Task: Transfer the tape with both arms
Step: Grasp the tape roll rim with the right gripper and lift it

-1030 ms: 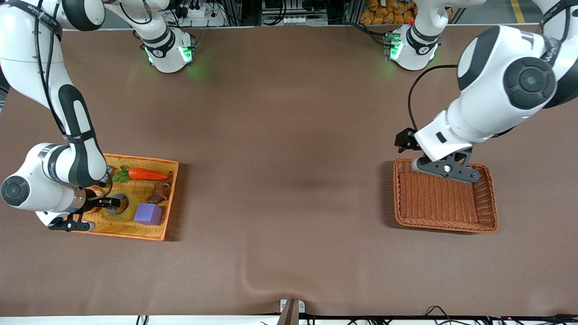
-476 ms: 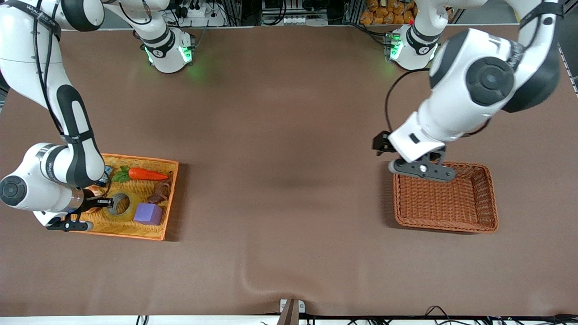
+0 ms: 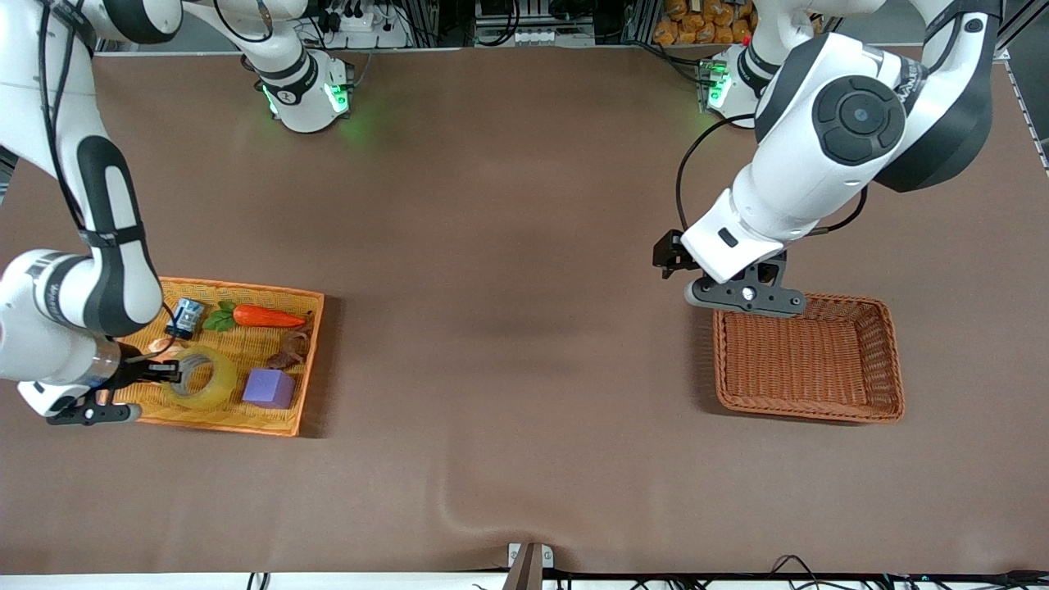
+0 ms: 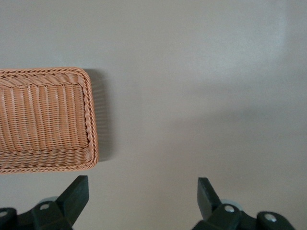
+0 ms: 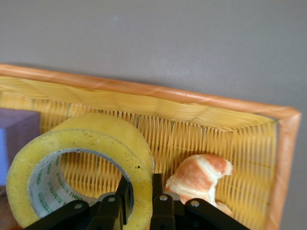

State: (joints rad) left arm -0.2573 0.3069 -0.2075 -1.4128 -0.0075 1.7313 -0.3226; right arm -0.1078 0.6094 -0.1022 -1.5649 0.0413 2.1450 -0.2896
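At the right arm's end of the table we see the right gripper (image 3: 168, 373) over the orange basket (image 3: 246, 424). Its fingers (image 5: 160, 203) are pinched on the wall of the tape (image 3: 201, 378), one inside the ring and one outside. In the right wrist view the tape (image 5: 86, 163) looks tilted, its grey core facing the camera and its yellow rim clamped between the fingers. We cannot tell whether its lower edge touches the basket floor.

Just beside the tape, toward the middle of the table, sits a purple cube (image 3: 269, 388). Farther from the front camera than the tape lie a small blue can (image 3: 187, 316), a carrot (image 3: 266, 316) with green leaves, and a brown piece (image 3: 288, 354) near the cube. In the right wrist view a croissant (image 5: 201, 175) lies in the basket corner (image 5: 283, 143) close to the fingers.

The brown table (image 3: 508, 246) stretches bare between the two baskets.

Toward the left arm's end, the left gripper (image 3: 744, 297) hangs over the table at the edge of the brown basket (image 3: 807, 410). The left wrist view shows its fingers (image 4: 76, 194) spread wide and holding nothing, with the brown basket (image 4: 91, 120) to one side below.
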